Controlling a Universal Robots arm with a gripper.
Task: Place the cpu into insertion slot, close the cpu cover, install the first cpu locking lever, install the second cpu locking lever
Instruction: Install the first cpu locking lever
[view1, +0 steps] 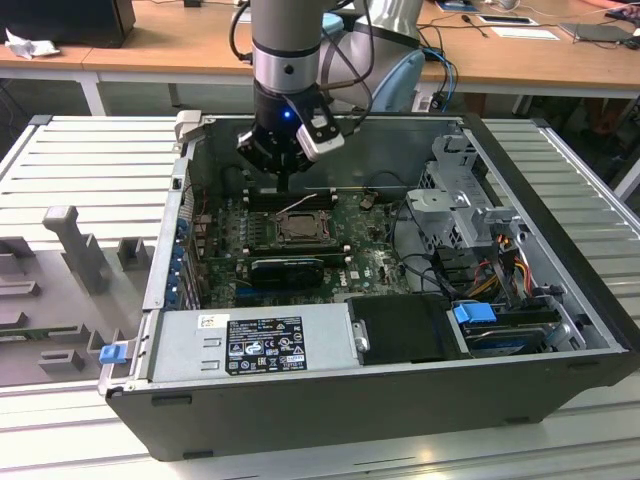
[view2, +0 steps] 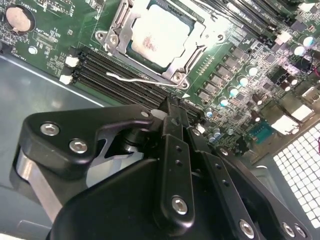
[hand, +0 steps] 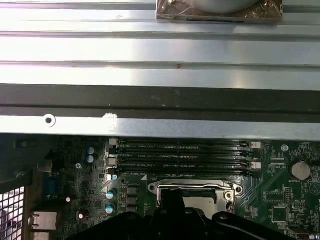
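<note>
The cpu (view2: 159, 34) lies pale and flat in the insertion slot (view1: 298, 230) on the green board. The silvery cpu cover (view2: 118, 22) is down around it, its window framing the chip. One thin wire locking lever (view2: 142, 80) runs loose along the slot's edge beside the black memory slots (view2: 107, 75). My gripper (view2: 172, 107) hangs just above those memory slots, close to the lever's hooked end, with its fingers together and nothing between them. I cannot tell if it touches the lever. In the first wrist view the slot (hand: 192, 191) sits just beyond the gripper (hand: 172, 200).
The open computer case (view1: 560, 260) walls in the board. A black ribbed card (view1: 285, 268), the power supply (view1: 255, 345), drive cage (view1: 465, 200) and cables (view1: 500, 265) surround the slot. A coin battery (view2: 19, 17) sits on the board. Ribbed metal table (view1: 90, 160) lies around the case.
</note>
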